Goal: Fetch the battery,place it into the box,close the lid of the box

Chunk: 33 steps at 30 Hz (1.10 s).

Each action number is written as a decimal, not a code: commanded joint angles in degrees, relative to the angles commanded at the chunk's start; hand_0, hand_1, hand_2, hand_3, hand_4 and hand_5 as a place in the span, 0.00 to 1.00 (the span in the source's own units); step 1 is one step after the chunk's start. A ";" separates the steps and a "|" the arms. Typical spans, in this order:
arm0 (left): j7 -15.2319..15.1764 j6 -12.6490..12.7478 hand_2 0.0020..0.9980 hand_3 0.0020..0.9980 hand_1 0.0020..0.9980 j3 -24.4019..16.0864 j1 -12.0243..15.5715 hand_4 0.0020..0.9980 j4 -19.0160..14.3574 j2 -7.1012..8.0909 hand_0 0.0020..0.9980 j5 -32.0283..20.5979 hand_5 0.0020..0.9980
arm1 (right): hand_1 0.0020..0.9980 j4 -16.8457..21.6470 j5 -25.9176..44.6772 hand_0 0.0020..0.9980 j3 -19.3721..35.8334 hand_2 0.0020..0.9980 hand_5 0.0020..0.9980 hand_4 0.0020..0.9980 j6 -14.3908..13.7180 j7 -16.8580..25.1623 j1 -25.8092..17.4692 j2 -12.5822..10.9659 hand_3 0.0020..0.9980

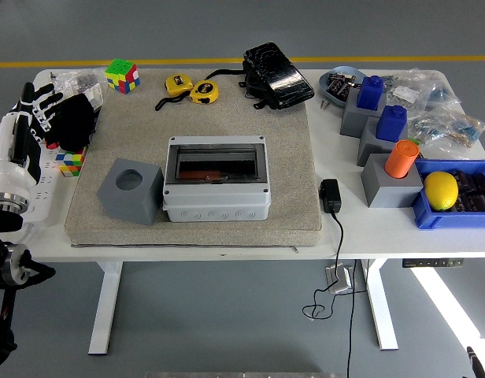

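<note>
On white table, sitting over grey floor with yellow line: beige mat carrying grey box, lid looking shut. Left hand hovering at far-left edge, fingers spread, gripping nothing. Battery not identifiable. Black adapter lying beside mat. No legible writing.

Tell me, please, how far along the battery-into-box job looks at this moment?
It is at or near the end. The grey plastic box with a dark transparent lid sits on the beige mat with its lid down, and something orange shows through it, though I cannot confirm it is the battery. Nothing is in hand: the left hand hovers open at the table's left edge. The right hand is mostly out of view. Nothing visibly remains.
</note>
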 joint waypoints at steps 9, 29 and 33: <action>-0.46 0.60 0.77 0.79 0.80 0.56 0.06 1.00 -0.07 0.13 0.80 -0.35 0.94 | 0.77 0.00 -0.32 0.82 0.21 0.76 1.00 1.00 -0.03 -0.02 0.00 -0.12 0.79; -0.87 0.84 0.77 0.78 0.79 1.69 0.34 1.00 -0.03 0.45 0.80 -0.79 0.93 | 0.77 0.00 -0.55 0.82 0.38 0.76 1.00 1.00 0.03 -0.05 -0.20 0.02 0.79; -0.87 0.92 0.77 0.78 0.79 1.69 0.28 1.00 -0.07 0.52 0.80 -0.78 0.92 | 0.77 0.00 -0.38 0.82 0.28 0.76 1.00 1.00 0.05 0.06 -0.07 0.18 0.79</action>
